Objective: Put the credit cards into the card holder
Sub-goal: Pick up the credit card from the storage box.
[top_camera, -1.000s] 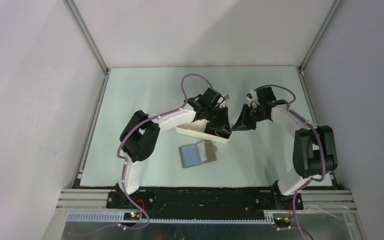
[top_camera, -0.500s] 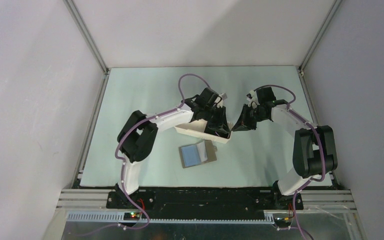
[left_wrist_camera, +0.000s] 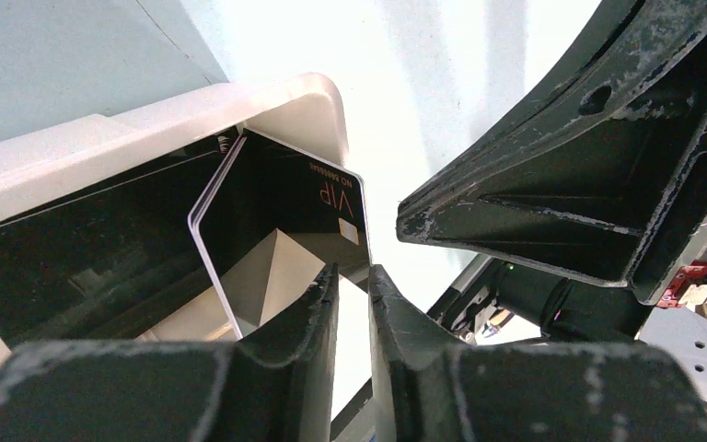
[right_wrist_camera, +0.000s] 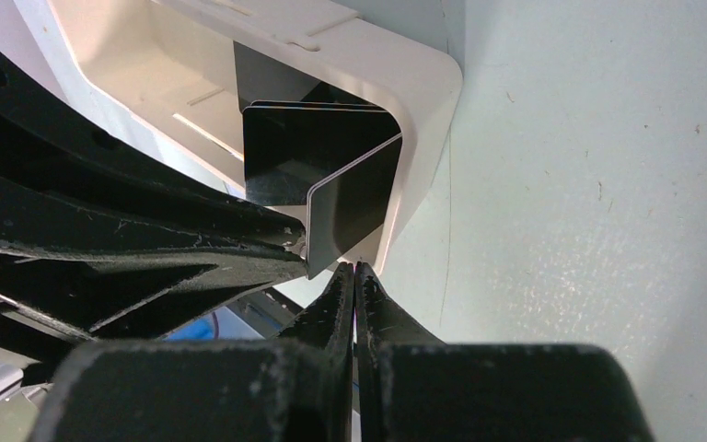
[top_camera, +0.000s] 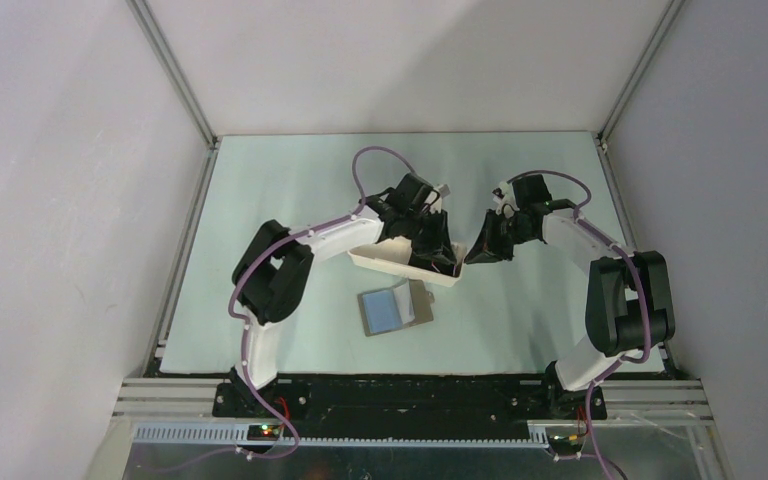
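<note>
The card holder lies open on the table, blue pockets up, in front of a long white tray. Black credit cards sit in the tray's right end. One marked VIP stands tilted against the end wall, and it also shows in the right wrist view. Another lies lower in the tray. My left gripper reaches into that end. Its jaws are a narrow gap apart with the VIP card's lower edge between them. My right gripper is shut and empty, tips at the end wall's outside.
The tray's rim and end wall stand between the two grippers. My right gripper's dark fingers loom close beside the left one. Bare pale table lies to the right of the tray. Cage posts stand at the table's back corners.
My left gripper has shifted slightly left and back along the tray's right end. My right gripper has hardly moved. The wallet has not moved.
</note>
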`<state>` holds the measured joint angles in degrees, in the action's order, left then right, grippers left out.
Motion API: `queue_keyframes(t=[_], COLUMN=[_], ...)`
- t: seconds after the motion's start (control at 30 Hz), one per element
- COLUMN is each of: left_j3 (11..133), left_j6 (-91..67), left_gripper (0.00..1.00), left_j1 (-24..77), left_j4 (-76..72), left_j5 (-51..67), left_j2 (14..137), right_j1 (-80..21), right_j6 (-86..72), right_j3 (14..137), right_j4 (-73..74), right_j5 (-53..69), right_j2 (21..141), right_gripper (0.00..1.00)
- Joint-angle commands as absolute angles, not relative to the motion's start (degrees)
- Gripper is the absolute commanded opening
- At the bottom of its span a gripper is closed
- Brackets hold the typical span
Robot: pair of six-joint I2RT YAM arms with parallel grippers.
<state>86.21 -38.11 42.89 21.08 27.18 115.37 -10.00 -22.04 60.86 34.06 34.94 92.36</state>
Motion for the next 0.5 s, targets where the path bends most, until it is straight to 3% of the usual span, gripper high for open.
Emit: queue_keyframes(t=[0.0, 0.2, 0.27, 0.47], left_j3=[84.8, 85.6, 85.7, 86.2], left_j6=[-36.5, -36.9, -37.6, -38.4], left_gripper=[0.22, 0.24, 0.22, 0.11], left_j1=[42.2, 42.2, 42.1, 42.2], left_j4=[23.4, 22.3, 20.9, 19.2], left_j5=[23.2, 28.0, 29.9, 32.7], left_j2=[113.8, 114.6, 115.0, 116.8], right_j1=[-10.1, -9.8, -9.7, -8.6], right_j6=[-21.0, -22.4, -22.8, -24.0], right_j3=[62.1, 62.1, 62.1, 60.6], right_j4=[34.3, 32.6, 31.9, 30.0], right_j5=[35.3, 38.4, 39.0, 40.4], right_j2=[91.3, 90.7, 90.2, 88.9], right_gripper=[0.00, 0.00, 0.11, 0.29])
